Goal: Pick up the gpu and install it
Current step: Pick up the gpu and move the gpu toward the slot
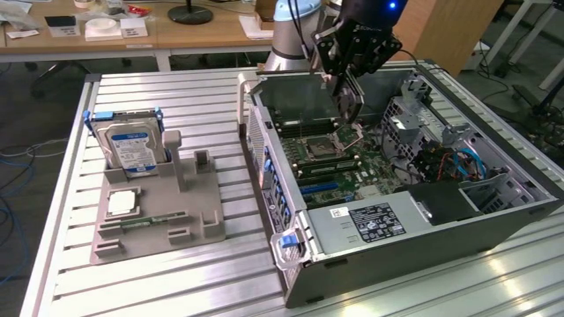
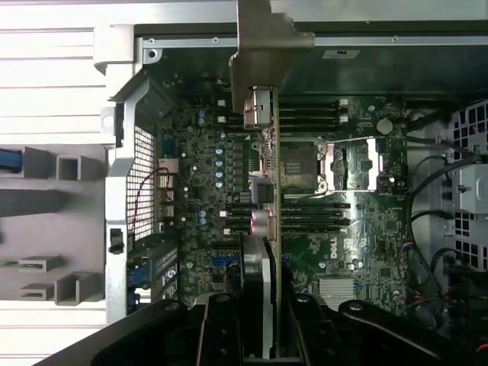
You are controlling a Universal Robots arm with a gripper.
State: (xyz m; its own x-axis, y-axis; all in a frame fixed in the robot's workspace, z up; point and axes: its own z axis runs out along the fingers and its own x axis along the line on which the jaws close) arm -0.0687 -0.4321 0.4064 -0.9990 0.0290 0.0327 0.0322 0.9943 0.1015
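Slatted aluminium tabletop [image 1: 176, 99] carries the computer case and the parts stand. An open computer case [image 1: 423, 244] lies toward its edge on the exterior view's right, motherboard [image 1: 374, 188] exposed. Beside the case, a grey fixture [image 1: 203, 218] holds a hard drive [image 1: 132, 148] upright. My gripper [image 1: 345, 89] hangs over the motherboard, its fingers clamped on the gpu [image 1: 350, 109], which is held edge-down above the board.

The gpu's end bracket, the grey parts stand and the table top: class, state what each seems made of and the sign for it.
End bracket of the gpu: probably bare sheet metal; dull silver, thin, with a bent lip.
Parts stand: likely matte plastic; even grey, no shine, blocky moulded slots.
Table top: seemingly aluminium; pale ribbed slats that catch the light.
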